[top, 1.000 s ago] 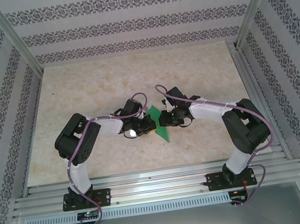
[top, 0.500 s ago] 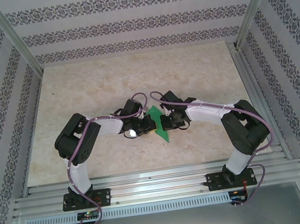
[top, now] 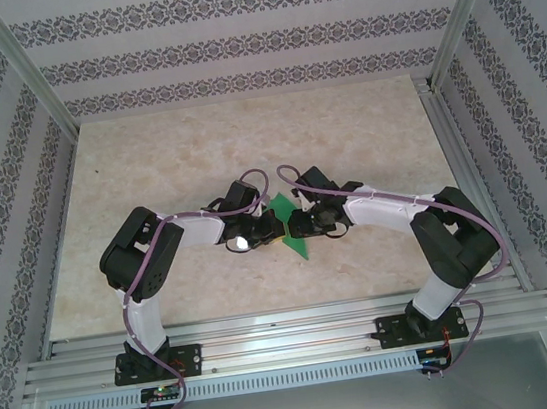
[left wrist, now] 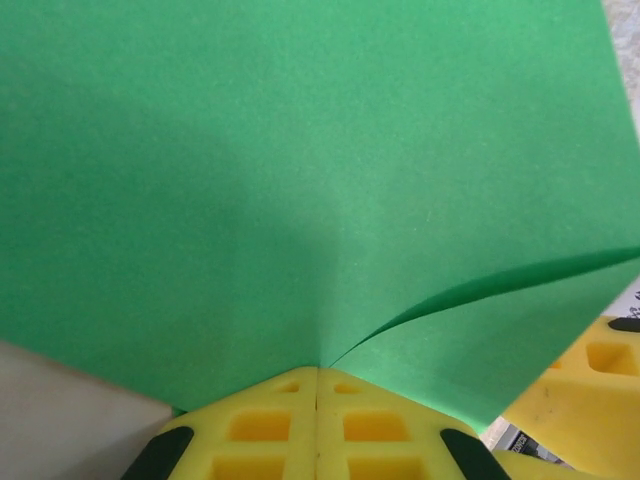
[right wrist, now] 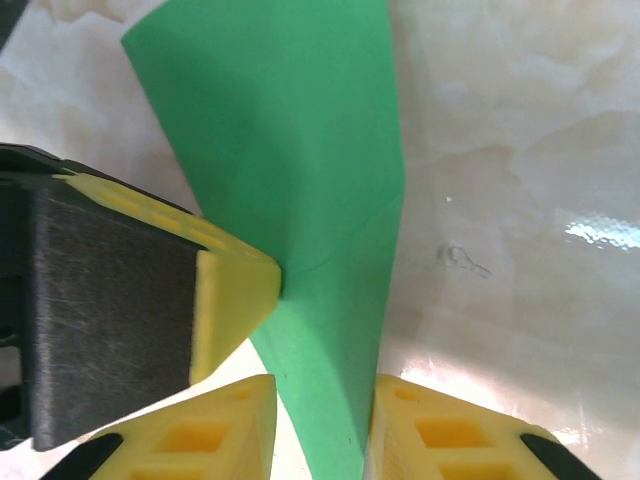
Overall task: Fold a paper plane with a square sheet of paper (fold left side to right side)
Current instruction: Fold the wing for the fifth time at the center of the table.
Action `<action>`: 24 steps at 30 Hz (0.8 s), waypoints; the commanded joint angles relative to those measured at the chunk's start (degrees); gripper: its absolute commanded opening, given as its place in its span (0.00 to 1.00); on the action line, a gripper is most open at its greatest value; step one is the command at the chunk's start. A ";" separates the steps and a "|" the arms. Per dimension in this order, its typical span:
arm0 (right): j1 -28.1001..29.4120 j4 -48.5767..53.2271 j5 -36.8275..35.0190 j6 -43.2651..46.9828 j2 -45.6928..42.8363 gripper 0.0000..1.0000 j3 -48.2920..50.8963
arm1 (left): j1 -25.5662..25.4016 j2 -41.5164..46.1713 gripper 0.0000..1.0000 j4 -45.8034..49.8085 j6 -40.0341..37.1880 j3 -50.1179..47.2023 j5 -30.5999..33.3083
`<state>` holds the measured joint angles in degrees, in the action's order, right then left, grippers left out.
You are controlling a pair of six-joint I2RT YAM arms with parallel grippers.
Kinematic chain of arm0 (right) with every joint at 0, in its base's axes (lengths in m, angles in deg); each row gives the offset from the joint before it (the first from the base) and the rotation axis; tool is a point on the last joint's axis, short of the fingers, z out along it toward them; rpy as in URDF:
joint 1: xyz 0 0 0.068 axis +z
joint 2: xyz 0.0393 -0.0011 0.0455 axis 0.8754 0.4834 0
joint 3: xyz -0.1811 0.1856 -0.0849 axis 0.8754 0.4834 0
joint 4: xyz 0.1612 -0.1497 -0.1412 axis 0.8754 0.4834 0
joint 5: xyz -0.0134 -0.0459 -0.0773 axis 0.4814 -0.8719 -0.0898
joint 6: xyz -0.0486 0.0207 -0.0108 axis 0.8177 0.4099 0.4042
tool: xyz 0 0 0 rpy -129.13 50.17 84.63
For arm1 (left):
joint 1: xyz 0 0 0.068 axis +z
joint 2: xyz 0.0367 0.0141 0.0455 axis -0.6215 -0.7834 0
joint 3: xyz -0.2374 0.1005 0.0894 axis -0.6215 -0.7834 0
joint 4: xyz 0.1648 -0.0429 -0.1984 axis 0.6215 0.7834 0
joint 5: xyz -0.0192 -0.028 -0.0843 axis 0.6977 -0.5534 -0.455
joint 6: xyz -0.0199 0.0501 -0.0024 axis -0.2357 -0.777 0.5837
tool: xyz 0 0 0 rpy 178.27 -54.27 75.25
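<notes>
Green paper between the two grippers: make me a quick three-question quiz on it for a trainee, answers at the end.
1. True or false: the left gripper is shut on the green paper.
2. The right gripper is: A) shut, with nothing near it; B) open, one finger on either side of the paper; C) open, far from the paper.
3. Fill in: both grippers' fingers are ___ in colour.
Key: 1 true; 2 B; 3 yellow.
</notes>
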<state>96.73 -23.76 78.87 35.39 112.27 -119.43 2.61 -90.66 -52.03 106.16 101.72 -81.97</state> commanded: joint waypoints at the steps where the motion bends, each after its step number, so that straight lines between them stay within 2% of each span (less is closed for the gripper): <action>1: 0.72 -3.48 1.90 -0.88 -0.96 0.28 0.98 | -0.59 -2.08 0.07 1.89 -1.56 0.45 3.13; 9: 1.06 -4.70 1.84 -1.14 -0.18 0.21 1.88 | -0.56 -2.16 0.06 2.41 -1.74 0.84 3.22; 17: 3.54 2.29 -10.21 2.91 1.54 0.05 -0.71 | -0.50 -2.41 0.06 2.49 -1.74 0.82 3.31; 24: 7.40 5.40 -17.02 5.83 3.08 0.05 -2.26 | -0.50 -2.48 0.05 2.20 -1.57 0.93 3.22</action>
<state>102.77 -21.77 66.33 38.87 114.26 -120.37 2.61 -90.82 -51.53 105.77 102.16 -81.95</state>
